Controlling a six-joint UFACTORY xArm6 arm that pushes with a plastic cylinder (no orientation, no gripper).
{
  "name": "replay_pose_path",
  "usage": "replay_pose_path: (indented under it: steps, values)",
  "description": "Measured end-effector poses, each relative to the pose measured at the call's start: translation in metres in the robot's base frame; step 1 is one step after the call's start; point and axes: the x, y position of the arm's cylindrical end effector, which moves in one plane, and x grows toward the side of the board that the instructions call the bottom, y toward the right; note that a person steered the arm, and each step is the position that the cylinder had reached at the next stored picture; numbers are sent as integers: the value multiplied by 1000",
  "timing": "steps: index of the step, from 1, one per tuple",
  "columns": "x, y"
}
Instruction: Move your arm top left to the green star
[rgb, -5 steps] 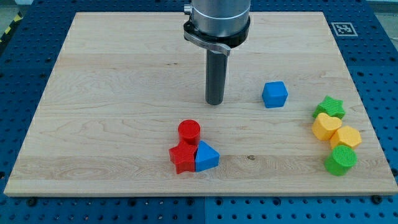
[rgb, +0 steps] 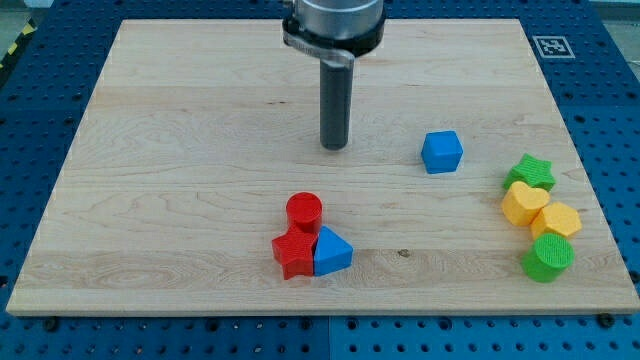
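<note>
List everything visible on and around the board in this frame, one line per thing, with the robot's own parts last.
wooden board: 1, light wood, fills most of the view
blue perforated table: 1, blue, around the board
marker tag: 1, black and white, board's top right corner
blue cube: 1, blue, right of centre
green star: 1, green, right edge, top of a cluster
yellow heart: 1, yellow, just below the star
yellow block: 1, yellow, shape unclear, right of the heart
green cylinder: 1, green, bottom of the cluster
red cylinder: 1, red, lower centre
red star: 1, red, below it
blue triangle: 1, blue, beside the red star
my tip: 1, dark rod, upper centre, left of the blue cube, touching no block
</note>
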Motion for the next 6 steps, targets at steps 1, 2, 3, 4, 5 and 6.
replay_pose_path:
  steps: [1,2,3,4,5,6]
  values:
    - [-31,29]
    - [-38,96]
    - [-35,158]
    - [-21,185]
    - [6,187]
    - [10,187]
